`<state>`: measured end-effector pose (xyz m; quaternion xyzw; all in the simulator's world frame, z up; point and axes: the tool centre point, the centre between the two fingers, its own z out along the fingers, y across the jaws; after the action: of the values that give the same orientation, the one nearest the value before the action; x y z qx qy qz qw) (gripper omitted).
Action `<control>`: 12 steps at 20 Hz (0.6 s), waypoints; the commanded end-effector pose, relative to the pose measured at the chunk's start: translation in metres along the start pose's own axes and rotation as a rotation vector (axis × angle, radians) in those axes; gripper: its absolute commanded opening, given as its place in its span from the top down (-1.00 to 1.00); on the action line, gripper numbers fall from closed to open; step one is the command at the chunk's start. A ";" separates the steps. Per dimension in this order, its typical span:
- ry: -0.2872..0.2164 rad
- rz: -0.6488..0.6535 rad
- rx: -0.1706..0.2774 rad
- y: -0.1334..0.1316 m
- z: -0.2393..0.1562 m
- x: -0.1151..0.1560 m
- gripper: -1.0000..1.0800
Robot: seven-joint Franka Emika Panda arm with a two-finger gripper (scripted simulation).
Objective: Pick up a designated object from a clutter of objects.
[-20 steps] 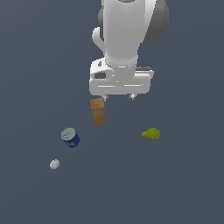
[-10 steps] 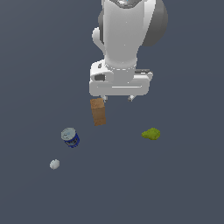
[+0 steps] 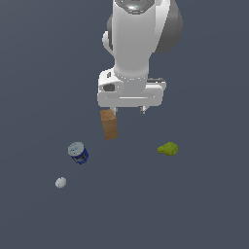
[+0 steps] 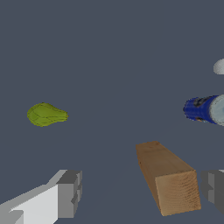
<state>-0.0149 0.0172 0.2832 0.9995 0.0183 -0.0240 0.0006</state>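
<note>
The designated object, a tan wooden block (image 3: 109, 124) (image 4: 168, 178), lies on the dark floor among the clutter of objects. My gripper (image 3: 128, 111) (image 4: 141, 192) hangs open just above and behind it. In the wrist view the block sits between the two grey fingertips, much closer to one fingertip (image 4: 214, 190) than to the other (image 4: 68, 193). Nothing is held. The white hand does not hide the block's far end in the exterior view.
A blue can with a silver top (image 3: 78, 152) (image 4: 203, 109) lies toward the exterior view's left of the block. A small white lump (image 3: 61, 182) (image 4: 220, 67) sits beyond the can. A yellow-green lump (image 3: 168, 149) (image 4: 46, 114) rests at the exterior view's right.
The hand has sunk very slightly toward the block. The objects on the floor have not moved.
</note>
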 end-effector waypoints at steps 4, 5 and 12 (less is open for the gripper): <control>0.007 -0.026 0.000 0.017 0.015 -0.010 -0.92; 0.009 -0.033 0.000 0.021 0.019 -0.013 -0.92; 0.026 -0.098 -0.002 0.056 0.053 -0.044 -0.92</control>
<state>-0.0510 -0.0324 0.2404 0.9981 0.0593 -0.0133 0.0001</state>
